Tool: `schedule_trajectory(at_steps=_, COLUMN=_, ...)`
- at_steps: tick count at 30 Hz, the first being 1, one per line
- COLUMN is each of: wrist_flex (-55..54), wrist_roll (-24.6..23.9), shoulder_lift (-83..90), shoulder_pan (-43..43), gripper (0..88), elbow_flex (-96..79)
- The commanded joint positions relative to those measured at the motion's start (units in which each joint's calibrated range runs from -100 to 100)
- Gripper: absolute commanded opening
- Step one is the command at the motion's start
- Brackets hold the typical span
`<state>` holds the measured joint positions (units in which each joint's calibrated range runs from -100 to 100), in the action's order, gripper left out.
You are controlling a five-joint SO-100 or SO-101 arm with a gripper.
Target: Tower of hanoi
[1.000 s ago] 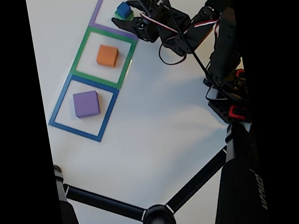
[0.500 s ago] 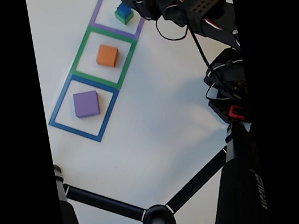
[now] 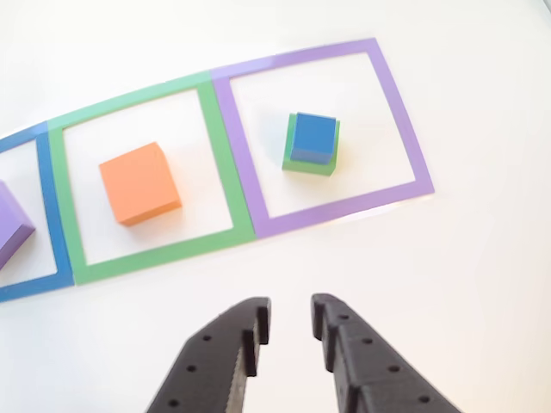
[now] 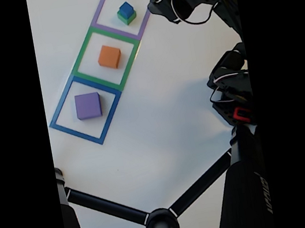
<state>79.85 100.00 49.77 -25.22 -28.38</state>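
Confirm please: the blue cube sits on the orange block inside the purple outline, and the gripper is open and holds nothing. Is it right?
Not quite. The blue cube sits on the green block, as the other view shows; the orange block lies alone in the green outline. The rest holds: the stack is inside the purple outline, and the gripper is open and empty.

A white table (image 4: 159,118) carries three flat square outlines in a row, touching side to side. The purple outline (image 4: 100,5) has a green block (image 3: 323,162) on the table inside it. The green outline (image 4: 81,55) holds an orange block (image 4: 109,57), the blue outline (image 4: 59,115) a purple block (image 4: 88,106). A black tripod (image 4: 159,221) stands at the table's near edge
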Motion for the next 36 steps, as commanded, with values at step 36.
schedule_trajectory(at_steps=36, wrist_flex=-57.2, wrist_roll=0.0, shoulder_lift=4.0, shoulder_pan=13.6, gripper=35.9, elbow_flex=-44.4)
